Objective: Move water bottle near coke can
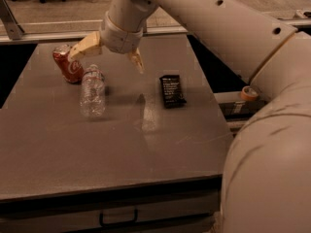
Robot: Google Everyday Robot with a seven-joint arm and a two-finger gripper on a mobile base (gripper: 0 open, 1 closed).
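Gripper (pixel 106 64) hangs above the table (pixel 58 149), just right of the coke can (pixel 68 64) and higher than it. Its two tan fingers (pixel 85 45) are splayed wide with nothing between them. One fingertip reaches out over the can's top and the other points down on the side away from the can.

The water bottle (pixel 92 91) lies flat on the table, on the can's right and a little nearer the camera. Its narrow end comes up just beside the can's lower edge; I cannot tell whether the two touch. From the gripper the bottle lies below and slightly toward the camera, under the gap between the fingers rather than inside it.

Its long axis runs away from the camera, nearly straight. The narrow end looks to point to the far side, toward the can, and the broad base toward the front edge. The fingers open across that axis, left to right, so a straight descent would put them either side of the bottle's body.

Judged from this layout, the bottle already lies close to the can. A flat black packet (pixel 172 90) lies well to the can's right, clear of both.
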